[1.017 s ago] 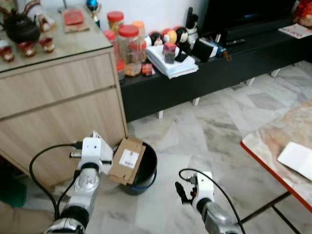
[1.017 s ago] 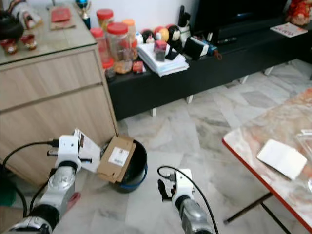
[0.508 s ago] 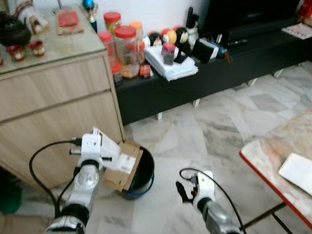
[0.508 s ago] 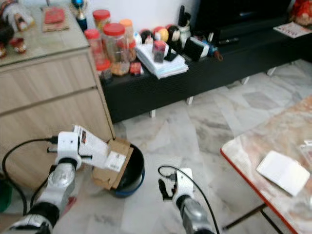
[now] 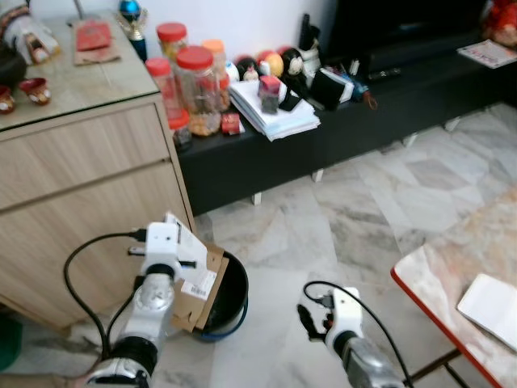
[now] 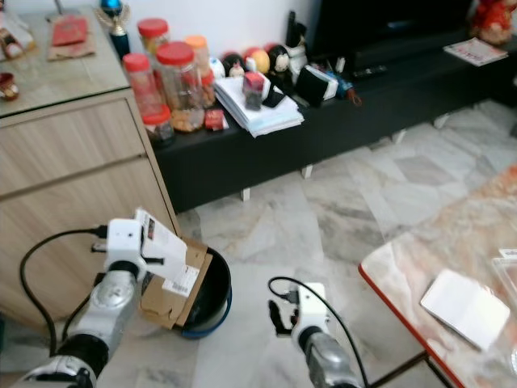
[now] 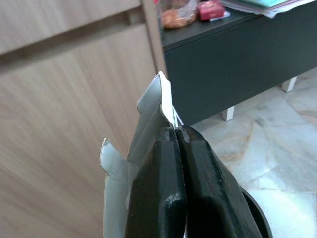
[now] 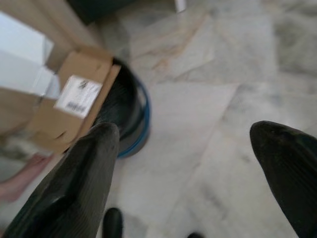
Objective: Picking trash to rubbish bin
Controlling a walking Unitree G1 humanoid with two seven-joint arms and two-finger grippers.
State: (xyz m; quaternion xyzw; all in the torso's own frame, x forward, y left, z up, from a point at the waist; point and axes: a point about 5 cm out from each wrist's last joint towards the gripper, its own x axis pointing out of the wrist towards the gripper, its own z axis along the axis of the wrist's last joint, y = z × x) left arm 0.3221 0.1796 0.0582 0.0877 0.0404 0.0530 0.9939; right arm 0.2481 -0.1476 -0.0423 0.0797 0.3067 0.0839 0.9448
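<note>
Left gripper [image 7: 174,130] has its 2 black fingers pressed together on the top edge of a white carton [image 6: 161,241], pinching thin card. That carton hangs at the near rim of the rubbish bin [image 6: 212,301], up against the brown cardboard box [image 5: 199,284] with the white barcode label that leans half in, half out of the bin's mouth. Both pieces look light, stiff and flat-sided, matte paperboard that creases rather than bends; my read is an edge pinch like this holds fine, though the panel could swing or slip if tilted fast. The brown box would be best taken by an open flap or its top edge, not the broad face.

The bin is round, dark, with a blue band near its rim, sitting on glossy grey-veined marble floor [image 5: 363,218] right beside the pale wood-grain cabinet [image 5: 89,186]. Right gripper [image 6: 284,317] hangs low to the right of the bin, fingers spread wide apart, holding nothing. Beyond the bin, a long black TV bench [image 5: 339,121] carries red-lidded plastic jars [image 5: 195,89] and a paper stack [image 5: 275,113].
</note>
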